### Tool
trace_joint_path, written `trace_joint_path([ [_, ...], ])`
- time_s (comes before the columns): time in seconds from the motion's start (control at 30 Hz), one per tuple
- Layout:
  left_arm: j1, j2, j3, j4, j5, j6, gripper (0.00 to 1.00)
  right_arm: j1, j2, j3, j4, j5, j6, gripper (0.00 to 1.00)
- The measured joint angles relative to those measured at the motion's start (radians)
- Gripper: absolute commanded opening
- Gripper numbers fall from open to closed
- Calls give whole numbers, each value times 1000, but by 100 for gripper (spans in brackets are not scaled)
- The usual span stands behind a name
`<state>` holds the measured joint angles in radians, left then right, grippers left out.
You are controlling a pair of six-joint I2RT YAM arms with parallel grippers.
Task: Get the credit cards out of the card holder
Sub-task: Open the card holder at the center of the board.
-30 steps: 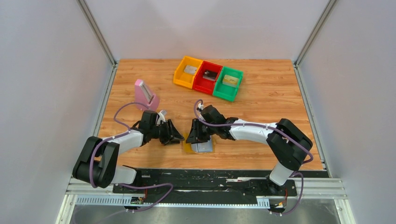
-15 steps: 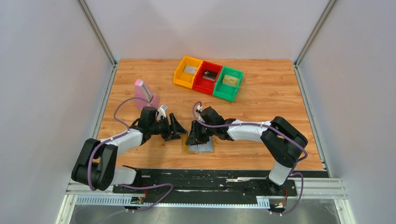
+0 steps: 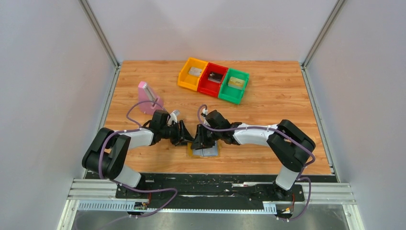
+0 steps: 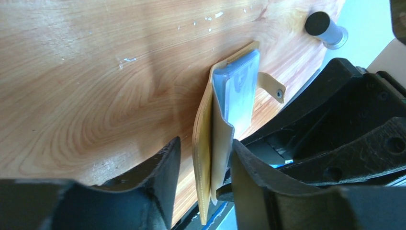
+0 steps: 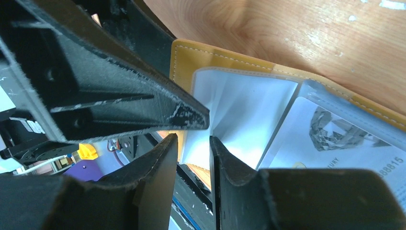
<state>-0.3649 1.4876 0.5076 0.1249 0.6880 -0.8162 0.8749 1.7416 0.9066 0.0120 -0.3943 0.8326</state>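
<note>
**Desk:** Take me across from the left. What have you got?

**Me:** My left gripper is low over the near middle of the counter. Its fingers are spread, one on each side of the mustard cover of the card holder, which stands on edge between them. They are not clamped on it.

**Desk:** And the rest of the holder?

**Me:** It lies open just past those fingers, with the tan tab sticking out sideways. A credit card shows pale through a clear sleeve, so I'd say that one isn't out yet.

**Desk:** The right side?

**Me:** My right gripper comes in from the opposite side, almost nose to nose with the left. Its fingers are close together, with a pale inner leaf showing in the slit. I can't tell whether they pinch that leaf or only hang above it.

**Desk:** So which step is this?

**Me:** Opening and steadying the holder, I reckon, before a card is drawn. Next I'd want the left to close on the cover and pin it. Then the right can catch a card's edge and slide it along the sleeve without dragging the whole holder.

**Desk:** And further right?

**Me:** The orange bin, red bin and green bin sit at the far side. Each has something flat in it.
</note>
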Motion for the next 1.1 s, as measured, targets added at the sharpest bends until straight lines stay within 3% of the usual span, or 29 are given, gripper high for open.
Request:
trace_joint_path([
  [0.27,-6,10,22,-18,-25,24,5,-2,-83,-5,-119,88,-23,32],
  [0.37,-6,10,26,-21,-27,34,2,-4,-121,-5,-161,127,-29,30],
  [0.43,-6,11,28,-29,-32,38,3,-6,-132,-5,-178,146,-34,28],
  [0.5,-6,16,39,-48,-39,42,11,-8,-133,-5,-197,164,-39,26],
  [0.57,-6,21,57,-76,-50,54,24,-13,-133,-5,-214,180,-42,25],
  [0.63,-6,21,79,-114,-68,69,46,-16,-133,-5,-223,193,-45,24],
  [0.7,-6,21,105,-157,-94,90,55,-21,-133,-5,-232,209,-48,23],
  [0.9,-6,15,185,-306,-150,127,59,-26,-104,-8,-214,202,-48,21],
  [1.1,-6,-66,249,-400,-138,118,52,-24,-90,-11,-178,172,-39,18],
])
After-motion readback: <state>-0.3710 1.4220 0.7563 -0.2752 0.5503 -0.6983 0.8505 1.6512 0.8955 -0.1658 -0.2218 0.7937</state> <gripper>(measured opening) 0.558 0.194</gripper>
